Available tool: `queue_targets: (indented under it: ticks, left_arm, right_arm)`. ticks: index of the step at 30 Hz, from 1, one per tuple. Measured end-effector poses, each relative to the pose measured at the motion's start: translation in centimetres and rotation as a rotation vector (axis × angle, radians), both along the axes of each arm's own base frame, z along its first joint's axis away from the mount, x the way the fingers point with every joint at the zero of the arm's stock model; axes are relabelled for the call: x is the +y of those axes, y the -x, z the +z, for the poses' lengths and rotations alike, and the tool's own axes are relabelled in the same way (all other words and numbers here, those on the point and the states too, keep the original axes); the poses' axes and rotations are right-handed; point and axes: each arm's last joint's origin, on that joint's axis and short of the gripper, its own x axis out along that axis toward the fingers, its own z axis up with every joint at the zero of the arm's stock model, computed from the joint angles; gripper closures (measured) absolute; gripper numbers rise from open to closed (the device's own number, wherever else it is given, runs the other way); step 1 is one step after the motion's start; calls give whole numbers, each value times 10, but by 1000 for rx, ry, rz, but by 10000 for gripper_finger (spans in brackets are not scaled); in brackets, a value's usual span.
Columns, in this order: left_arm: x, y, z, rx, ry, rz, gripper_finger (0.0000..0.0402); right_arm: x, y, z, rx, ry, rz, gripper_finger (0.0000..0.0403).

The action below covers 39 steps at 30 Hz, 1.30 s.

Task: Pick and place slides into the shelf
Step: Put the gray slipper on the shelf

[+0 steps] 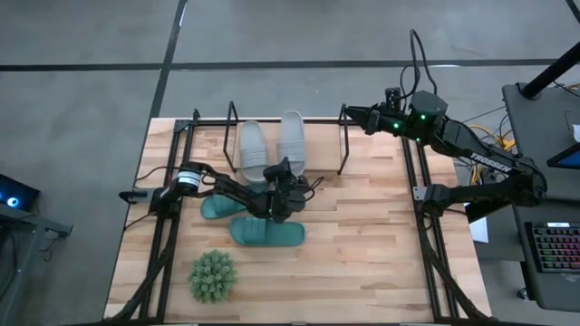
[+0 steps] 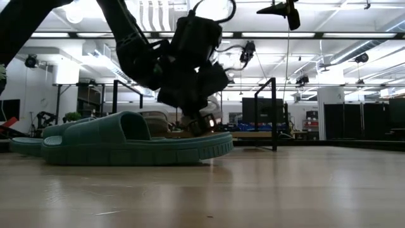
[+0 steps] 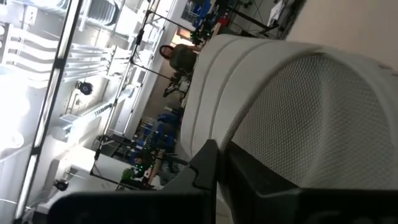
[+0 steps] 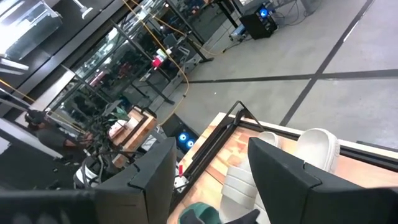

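Observation:
Two light grey slides [image 1: 252,145] [image 1: 292,138] lie side by side, soles down, on the wood base of the black wire shelf [image 1: 344,138] at the table's far middle. Two teal-green slides [image 1: 217,207] [image 1: 267,234] rest on the table nearer the front. My left gripper [image 1: 288,175] is shut and level, low at the near end of the right grey slide [image 3: 298,106]. In the low view it [image 2: 195,125] hangs just behind a teal slide [image 2: 133,144]. My right gripper [image 1: 364,118] is open and raised beside the shelf's right end loop, with nothing between its fingers [image 4: 280,177]. My left gripper's shut fingers [image 3: 214,165] point level toward the far edge at the right grey slide's near end [image 3: 267,143]. The slide's dotted footbed fills the wrist view right ahead of the tips. Whether they touch it I cannot tell.
A small spiky green plant [image 1: 213,276] stands near the table's front left. Black frame rails [image 1: 168,226] [image 1: 426,226] run along the left and right sides. Bare wood lies between the teal slides and the right rail.

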Motion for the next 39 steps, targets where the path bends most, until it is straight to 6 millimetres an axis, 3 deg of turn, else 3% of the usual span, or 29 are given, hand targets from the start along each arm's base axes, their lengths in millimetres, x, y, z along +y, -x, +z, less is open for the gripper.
queue_targets:
  ticks: [28,39]
  left_arm:
    - [7,26,-26,89,-5,15,401]
    - [12,26,-11,27,-1,26,402]
  right_arm:
    - [0,0,-1,15,17,3,211]
    - [0,0,-1,12,10,2,211]
